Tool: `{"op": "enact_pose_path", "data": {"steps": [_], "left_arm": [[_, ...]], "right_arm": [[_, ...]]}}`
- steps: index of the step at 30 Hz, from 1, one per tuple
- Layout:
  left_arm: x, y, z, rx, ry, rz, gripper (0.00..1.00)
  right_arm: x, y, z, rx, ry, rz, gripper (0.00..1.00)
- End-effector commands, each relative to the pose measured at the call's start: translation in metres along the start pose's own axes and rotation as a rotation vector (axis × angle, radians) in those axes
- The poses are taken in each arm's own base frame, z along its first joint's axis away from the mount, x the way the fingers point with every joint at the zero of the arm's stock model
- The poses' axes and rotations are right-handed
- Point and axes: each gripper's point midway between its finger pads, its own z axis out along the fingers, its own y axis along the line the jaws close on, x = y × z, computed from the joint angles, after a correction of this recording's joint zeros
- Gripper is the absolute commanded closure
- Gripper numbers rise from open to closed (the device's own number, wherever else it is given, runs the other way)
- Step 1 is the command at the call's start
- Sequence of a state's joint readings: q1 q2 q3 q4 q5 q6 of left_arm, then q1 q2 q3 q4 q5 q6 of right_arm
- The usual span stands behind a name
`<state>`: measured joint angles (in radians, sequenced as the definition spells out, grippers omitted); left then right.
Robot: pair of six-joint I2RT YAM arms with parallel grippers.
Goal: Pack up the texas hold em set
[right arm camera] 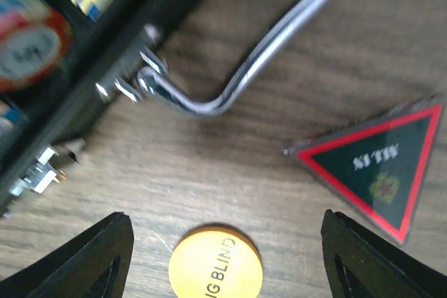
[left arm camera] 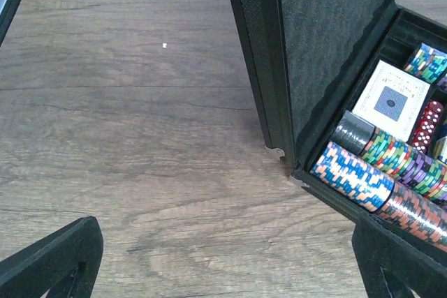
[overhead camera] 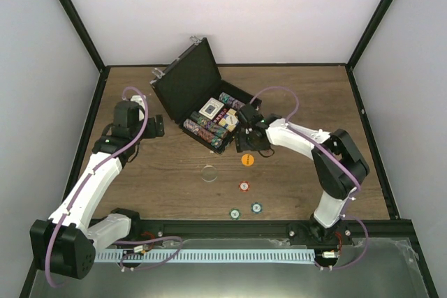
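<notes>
Right gripper [right arm camera: 223,241] spread wide, empty — orange button [right arm camera: 216,264] on the table [right arm camera: 209,172] between its fingers, marker [right arm camera: 377,165] just beside, open case [overhead camera: 187,83] ahead; left gripper [left arm camera: 227,262] wide too — near the case, seemingly touching nothing.

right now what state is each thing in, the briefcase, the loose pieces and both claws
briefcase: open, lid raised
chip rows: packed inside the briefcase
card deck: inside, lying flat
big blind button: loose outside, face up
all in marker: loose outside, lying flat
white round button: loose outside
loose poker chips: three, flat, outside
left claw: open, empty
right claw: open, empty
</notes>
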<state>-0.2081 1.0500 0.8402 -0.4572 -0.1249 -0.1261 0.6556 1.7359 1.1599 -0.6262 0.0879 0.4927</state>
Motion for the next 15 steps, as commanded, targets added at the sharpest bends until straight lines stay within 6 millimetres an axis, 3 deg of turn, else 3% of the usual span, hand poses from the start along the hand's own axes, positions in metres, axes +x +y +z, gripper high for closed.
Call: {"op": "enact_pose_path", "data": {"steps": [1, 7, 15], "left_arm": [[0.0, -0.002, 0.002, 0.013, -0.005, 0.0, 0.0], [0.001, -0.001, 0.002, 0.007, -0.005, 0.0, 0.0], [0.0, -0.002, 0.001, 0.01, -0.006, -0.001, 0.0]], "right_arm": [[0.017, 0.01, 0.001, -0.025, 0.012, 0.011, 0.24], [0.039, 0.018, 0.01, -0.018, 0.053, -0.015, 0.24], [0.045, 0.014, 0.02, 0.045, 0.072, -0.008, 0.25]]}}
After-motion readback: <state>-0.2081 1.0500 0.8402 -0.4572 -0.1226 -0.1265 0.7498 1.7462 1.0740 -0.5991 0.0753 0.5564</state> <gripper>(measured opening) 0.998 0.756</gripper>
